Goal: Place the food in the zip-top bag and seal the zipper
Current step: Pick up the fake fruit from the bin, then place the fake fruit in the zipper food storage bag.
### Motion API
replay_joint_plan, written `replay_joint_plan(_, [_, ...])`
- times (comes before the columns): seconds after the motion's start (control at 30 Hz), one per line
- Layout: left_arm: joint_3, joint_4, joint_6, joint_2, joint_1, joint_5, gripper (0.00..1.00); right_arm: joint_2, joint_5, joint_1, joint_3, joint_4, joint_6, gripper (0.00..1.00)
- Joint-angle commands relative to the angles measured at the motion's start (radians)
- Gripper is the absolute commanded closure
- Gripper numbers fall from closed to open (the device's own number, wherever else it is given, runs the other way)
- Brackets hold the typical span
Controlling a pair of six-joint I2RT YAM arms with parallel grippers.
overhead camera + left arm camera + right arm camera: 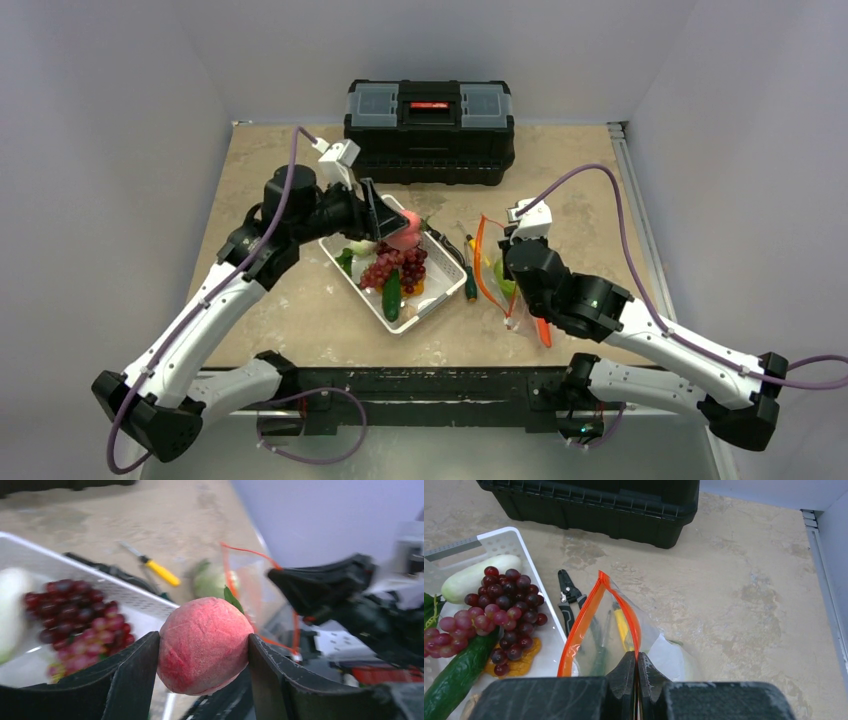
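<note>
While the right gripper (pixel 636 676) pinches the zipper (pixel 583 626), holding the zip-top bag (pixel 659 647) open beside the white basket (pixel 499 539), the left gripper (pixel 202 655) clasps the pink round piece (pixel 200 627) above it, likely bound next for that mouth.

Tan desk (pixel 300 320) w/ a black toolbox (pixel 430 130) at the back. White basket (pixel 432 305) sits in the middle. Just right of it: black shears (pixel 569 597), a screwdriver (pixel 470 287) & the clear bag (pixel 599 630).
</note>
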Motion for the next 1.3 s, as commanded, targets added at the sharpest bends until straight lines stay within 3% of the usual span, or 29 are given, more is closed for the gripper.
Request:
replay_joint_plan(0.0, [-0.046, 0.267, -0.17, -0.003, -0.11, 0.174, 0.87, -0.027, -0.018, -0.001, 0.002, 0.066, 0.005, 1.0])
replay_joint_plan(0.13, [-0.056, 0.347, -0.25, 0.073, -0.229, 0.072, 0.9, -0.053, -0.038, -0.001, -0.001, 0.08, 0.019, 1.0])
replay_joint_plan(0.3, [-0.016, 0.423, -0.331, 0.219, -0.283, 0.084, 0.91, -0.098, -0.054, -0.001, -0.011, 0.09, 0.042, 1.0])
replay_joint_plan(0.57, [0.101, 0.304, -0.329, 0.401, -0.359, 0.057, 0.95, -0.136, -0.091, -0.001, -0.036, 0.134, 0.07, 1.0])
replay_joint_plan(0.77, [0.117, 0.333, -0.368, 0.385, -0.395, 0.058, 0.96, -0.118, -0.095, -0.001, -0.037, 0.129, 0.071, 1.0])
replay_joint_plan(0.97, [0.118, 0.305, -0.465, 0.322, -0.398, -0.081, 0.96, -0.132, -0.111, -0.001, -0.035, 0.137, 0.08, 1.0])
replay_joint_plan(1.13, [0.137, 0.285, -0.598, 0.406, -0.401, -0.116, 1.0, -0.135, -0.132, -0.001, -0.031, 0.149, 0.116, 1.0])
replay_joint_plan(1.27, [0.155, 0.286, -0.614, 0.473, -0.415, -0.125, 1.0, -0.141, -0.137, -0.001, -0.03, 0.153, 0.166, 1.0])
